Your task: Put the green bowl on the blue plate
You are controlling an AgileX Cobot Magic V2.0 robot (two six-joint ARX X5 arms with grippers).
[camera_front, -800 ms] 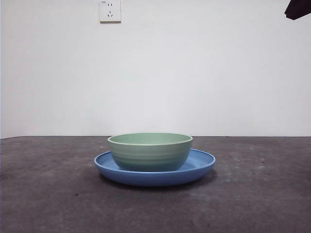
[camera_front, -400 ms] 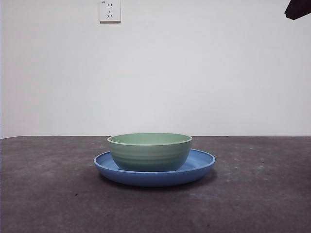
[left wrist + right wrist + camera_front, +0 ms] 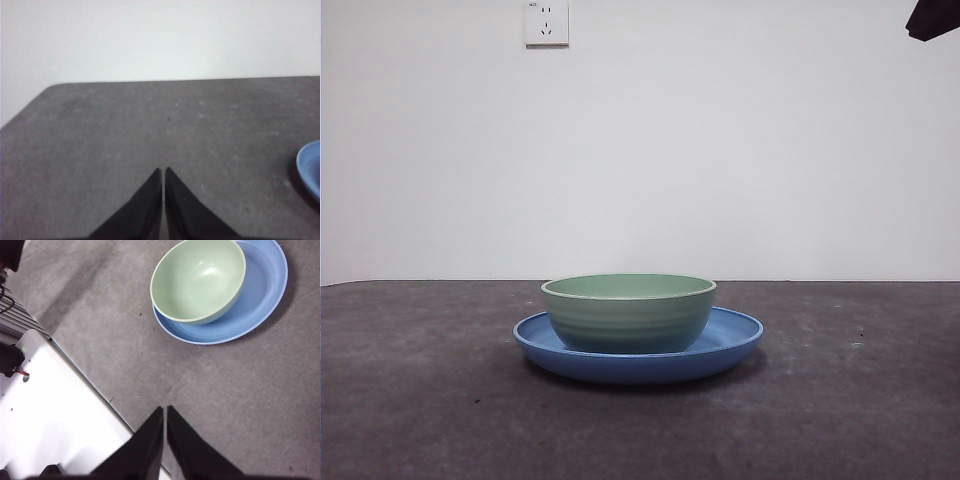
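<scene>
The pale green bowl (image 3: 628, 312) rests upright inside the blue plate (image 3: 735, 335) at the middle of the dark table, set a little off the plate's centre. The right wrist view looks down on the same bowl (image 3: 198, 280) and plate (image 3: 260, 295) from well away. My right gripper (image 3: 164, 410) is shut and empty, hanging high above the table near its edge. My left gripper (image 3: 163, 171) is also shut and empty over bare table, with only a sliver of the plate (image 3: 310, 170) at that picture's side. A black arm tip (image 3: 932, 17) shows at the top right corner of the front view.
A white wall with a power socket (image 3: 547, 22) stands behind the table. The table's edge and a white surface (image 3: 55, 415) with cables beyond it show in the right wrist view.
</scene>
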